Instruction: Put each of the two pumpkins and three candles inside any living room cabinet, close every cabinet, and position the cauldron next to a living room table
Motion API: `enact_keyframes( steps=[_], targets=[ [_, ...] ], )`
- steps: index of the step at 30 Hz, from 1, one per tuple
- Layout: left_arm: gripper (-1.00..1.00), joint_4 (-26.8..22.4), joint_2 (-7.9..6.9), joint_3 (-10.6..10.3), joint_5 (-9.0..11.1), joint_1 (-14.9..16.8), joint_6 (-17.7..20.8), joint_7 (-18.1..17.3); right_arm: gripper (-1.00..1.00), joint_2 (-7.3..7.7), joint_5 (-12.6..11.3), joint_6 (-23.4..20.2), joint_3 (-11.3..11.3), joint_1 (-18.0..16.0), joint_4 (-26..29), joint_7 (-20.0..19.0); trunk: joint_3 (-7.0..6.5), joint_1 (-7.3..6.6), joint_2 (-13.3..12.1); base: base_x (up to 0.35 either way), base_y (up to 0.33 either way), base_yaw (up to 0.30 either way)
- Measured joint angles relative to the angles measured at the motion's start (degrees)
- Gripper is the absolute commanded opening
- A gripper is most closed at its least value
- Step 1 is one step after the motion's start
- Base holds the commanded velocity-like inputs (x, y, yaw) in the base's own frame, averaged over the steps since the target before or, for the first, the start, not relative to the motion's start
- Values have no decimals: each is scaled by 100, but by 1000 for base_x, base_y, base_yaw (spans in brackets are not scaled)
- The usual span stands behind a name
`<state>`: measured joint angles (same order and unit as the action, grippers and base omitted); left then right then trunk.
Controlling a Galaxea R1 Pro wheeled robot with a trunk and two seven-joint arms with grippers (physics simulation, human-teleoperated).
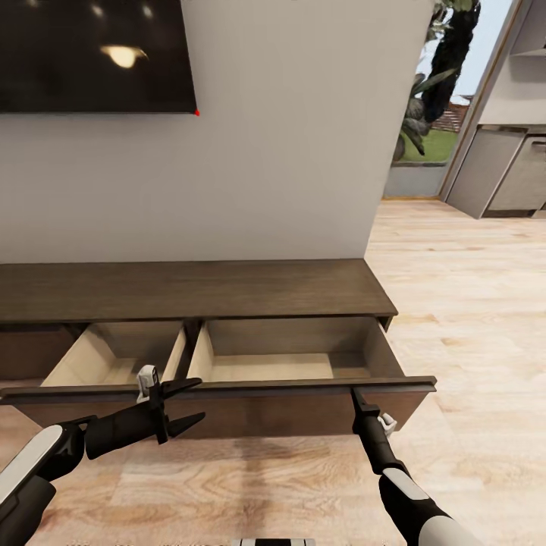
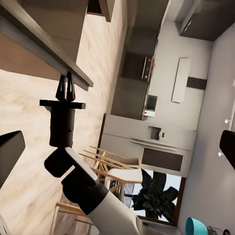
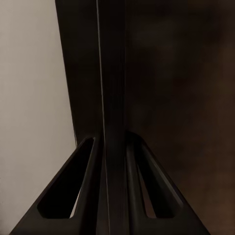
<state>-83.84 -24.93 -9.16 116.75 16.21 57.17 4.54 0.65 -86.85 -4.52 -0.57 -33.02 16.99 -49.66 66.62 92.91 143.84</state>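
Closest to us are our two black arms. Our left gripper hangs just in front of the drawer front with its fingers spread apart and nothing between them. Our right gripper is pinched tight on the top edge of the dark drawer front. Behind them sits the long, low dark-brown wooden cabinet, with two pale beige drawers pulled open. Farther back we see the white wall and a black screen.
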Motion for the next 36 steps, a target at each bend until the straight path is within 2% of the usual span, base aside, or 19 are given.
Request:
enact_keyframes(
  steps=[27,28,29,36],
  targets=[
    [100,0,0,0,0,0,-1,0,-100,0,0,0,5,2,2,0,0,-1,0,-40,0,0],
    [100,-1,0,0,0,0,-1,0,100,0,-1,0,5,2,3,0,0,-1,0,-1,0,0],
    [100,1,0,-1,0,1,-1,0,100,-5,35,-23,-84,0,9,-45,0,-1,1,0,0,0],
    [100,1,0,-1,-1,1,-1,0,100,-6,31,-30,-86,0,9,-48,0,-1,1,0,0,0]
  ],
)
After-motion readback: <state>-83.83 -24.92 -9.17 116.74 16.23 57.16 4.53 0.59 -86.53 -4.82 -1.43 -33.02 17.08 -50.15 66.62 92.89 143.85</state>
